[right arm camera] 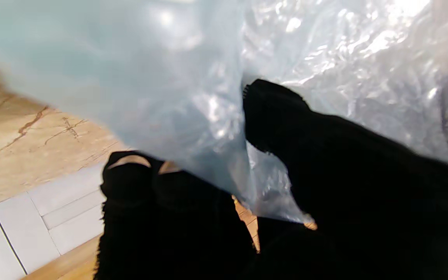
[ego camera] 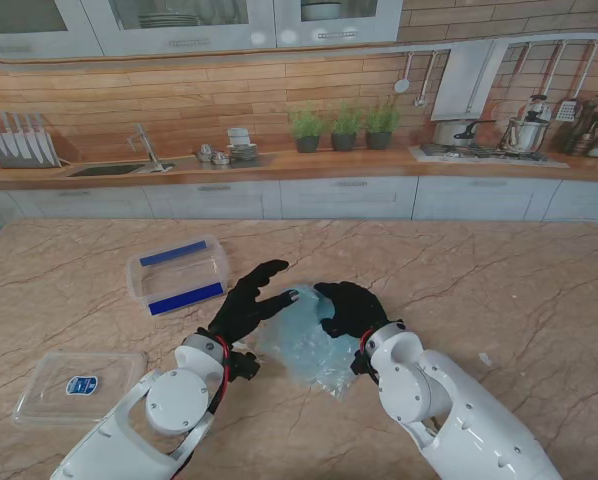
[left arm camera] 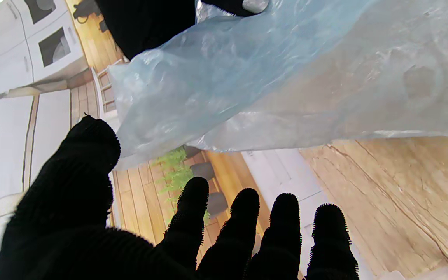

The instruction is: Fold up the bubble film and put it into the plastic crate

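Note:
The bubble film (ego camera: pixel 307 345) is a pale blue, crumpled translucent sheet held up over the marble table by my right hand, between my two hands. My right hand (ego camera: pixel 351 308), in a black glove, is shut on the film's far right edge; in the right wrist view the film (right arm camera: pixel 193 97) runs between thumb and fingers. My left hand (ego camera: pixel 249 302) is open, fingers spread, beside the film's left edge with a fingertip at the sheet. The left wrist view shows the film (left arm camera: pixel 270 77) lifted beyond my spread fingers (left arm camera: pixel 243 225). The clear plastic crate (ego camera: pixel 178 274), with blue handles, stands to the far left of my hands.
A clear lid (ego camera: pixel 77 386) with a blue label lies on the table near its left edge. Beyond the marble table runs a kitchen counter with a sink (ego camera: pixel 109 169), potted plants (ego camera: pixel 343 127) and a stove (ego camera: pixel 479 140).

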